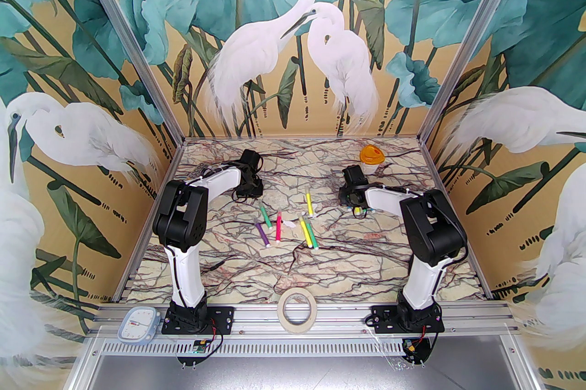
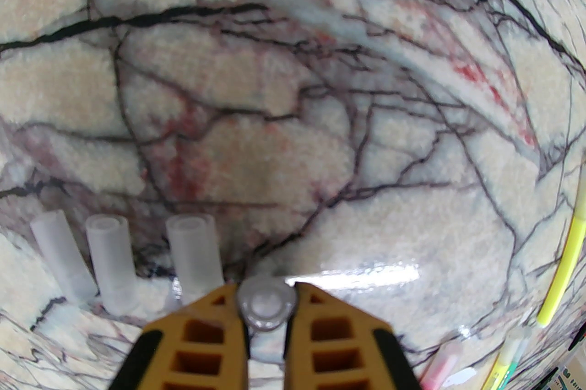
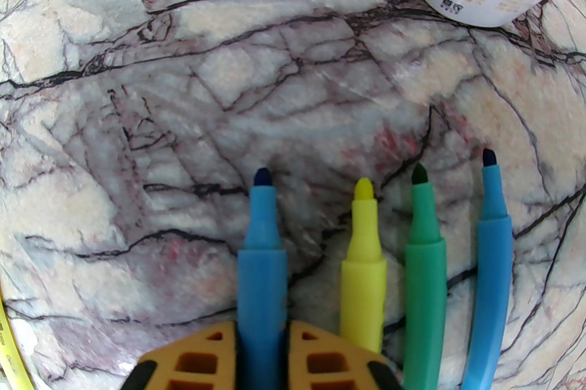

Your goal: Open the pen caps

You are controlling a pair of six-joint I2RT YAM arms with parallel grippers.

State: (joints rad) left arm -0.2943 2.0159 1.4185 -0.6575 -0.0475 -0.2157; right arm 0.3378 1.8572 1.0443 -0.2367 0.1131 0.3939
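- Marble-veined tabletop [image 1: 229, 269] sits inside heron-mural walls [image 1: 91, 58]. An orange-lidded jar [image 1: 371, 157] stands at the far right, and every place below is given from it.
- Left claw [image 2: 267, 293] is well left of the jar, clamped on a clear pen cap [image 2: 267, 310]. The cap is seen end-on, so its long axis runs along the fingers.
- Three freed caps [image 2: 112, 262] lie side by side just beside that claw, on its side away from the jar.
- Right claw [image 3: 262, 326] is just nearward of the jar, clamped on a blue pen [image 3: 262, 241] with a bare tip and its barrel in line with the fingers.
- Three uncapped pens [image 3: 364, 251] lie parallel just beside it, on the jar's side.
- Loose pens [image 1: 310, 204] lie mid-table, left and nearward of the jar and between the claws, mostly with their long axes near-to-far. They look capped.
- Likely next, each claw sets its piece down parallel with its row. The right arm looks nearer the far yellow pen.
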